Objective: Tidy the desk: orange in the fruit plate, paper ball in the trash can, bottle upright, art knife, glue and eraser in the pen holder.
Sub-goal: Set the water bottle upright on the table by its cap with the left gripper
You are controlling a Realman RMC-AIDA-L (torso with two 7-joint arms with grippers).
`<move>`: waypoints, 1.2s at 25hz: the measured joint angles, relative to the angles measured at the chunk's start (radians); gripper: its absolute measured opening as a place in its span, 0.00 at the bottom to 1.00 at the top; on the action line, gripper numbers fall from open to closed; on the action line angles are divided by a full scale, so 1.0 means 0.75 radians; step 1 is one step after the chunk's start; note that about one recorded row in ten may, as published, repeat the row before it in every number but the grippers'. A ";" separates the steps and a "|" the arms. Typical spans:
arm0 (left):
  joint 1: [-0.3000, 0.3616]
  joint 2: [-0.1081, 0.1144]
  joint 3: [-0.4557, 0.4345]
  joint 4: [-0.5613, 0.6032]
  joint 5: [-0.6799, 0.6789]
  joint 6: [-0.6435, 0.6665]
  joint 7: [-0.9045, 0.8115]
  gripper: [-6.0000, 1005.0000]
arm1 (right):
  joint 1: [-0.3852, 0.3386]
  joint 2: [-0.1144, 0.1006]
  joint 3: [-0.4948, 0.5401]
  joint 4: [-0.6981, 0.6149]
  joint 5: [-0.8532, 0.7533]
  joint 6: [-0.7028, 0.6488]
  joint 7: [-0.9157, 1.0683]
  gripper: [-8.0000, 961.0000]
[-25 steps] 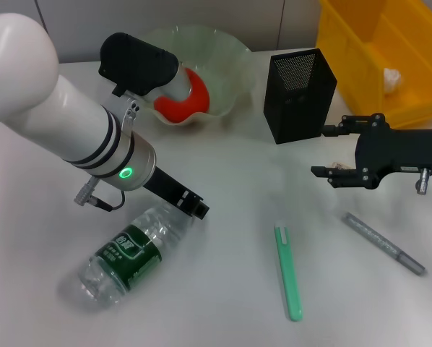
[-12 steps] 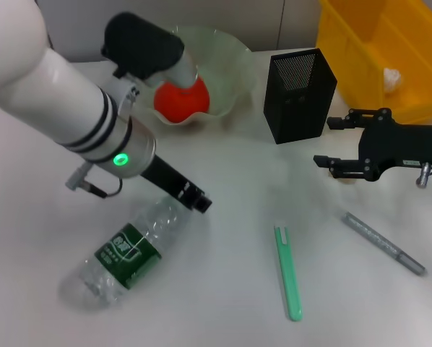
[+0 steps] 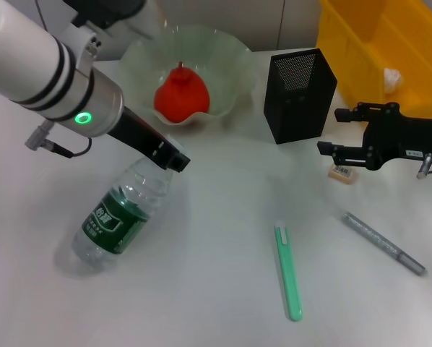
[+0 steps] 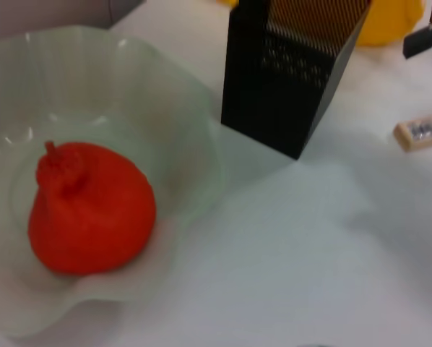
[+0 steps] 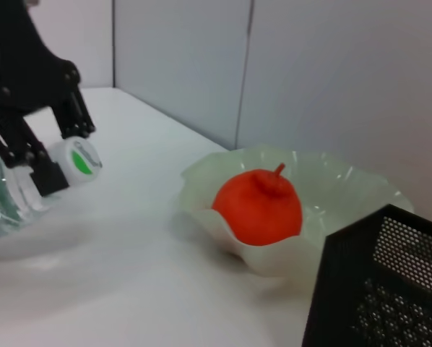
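— Claw first: where is the left claw [image 3: 174, 162]?
— At the neck of the bottle [image 3: 118, 217], its black fingers either side of the cap end; in the right wrist view the white cap sits between them. The bottle is tilted, base low on the tabletop [image 3: 223, 289], cap end raised. Whether the fingers press on it, I cannot tell.
— Now largest to smallest.
— The trash can [image 3: 389, 50] stands at the far right corner with the paper ball [image 3: 393, 78] inside. The fruit plate [image 3: 230, 54] is at the far middle and holds the orange [image 3: 180, 94] (knobbly tip up). The pen holder [image 3: 299, 94] stands upright between plate and bin.
— And the right claw [image 3: 330, 134]?
— Just right of the pen holder, fingers parted, gripping nothing; the eraser [image 3: 342, 173] lies on the tabletop just beside its lower finger.
— Anything else?
— A green pen-shaped thing [image 3: 288, 271] and a grey pen-shaped thing [image 3: 383, 243] lie flat nearer the robot, well apart.
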 joint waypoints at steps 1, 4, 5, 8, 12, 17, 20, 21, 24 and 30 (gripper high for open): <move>0.009 0.000 -0.010 0.019 -0.003 0.007 0.002 0.43 | -0.001 0.000 0.000 0.003 0.001 0.002 0.013 0.74; 0.055 -0.001 -0.018 0.119 -0.010 0.036 0.000 0.43 | -0.001 0.000 -0.001 0.005 0.012 0.031 0.048 0.74; 0.067 -0.002 -0.020 0.150 -0.010 0.048 -0.004 0.43 | -0.001 0.001 -0.001 0.005 0.019 0.037 0.057 0.74; 0.094 -0.002 -0.047 0.226 -0.015 0.082 -0.008 0.43 | -0.004 0.004 0.000 0.006 0.040 0.042 0.085 0.74; 0.122 -0.002 -0.128 0.263 -0.072 0.090 0.015 0.44 | -0.005 0.006 0.000 0.008 0.044 0.042 0.120 0.74; 0.156 -0.001 -0.269 0.232 -0.186 0.088 0.091 0.44 | -0.002 0.008 0.000 0.009 0.046 0.037 0.140 0.74; 0.174 -0.001 -0.327 0.195 -0.233 0.088 0.123 0.44 | 0.001 0.010 0.000 0.010 0.043 0.040 0.143 0.74; 0.183 0.000 -0.341 0.185 -0.248 0.085 0.136 0.44 | 0.001 0.011 0.000 0.012 0.042 0.037 0.146 0.74; 0.212 0.000 -0.353 0.172 -0.273 0.067 0.171 0.44 | 0.002 0.011 0.000 0.020 0.041 0.030 0.156 0.74; 0.264 0.000 -0.371 0.186 -0.283 0.014 0.215 0.44 | 0.003 0.011 0.000 0.025 0.040 0.021 0.158 0.74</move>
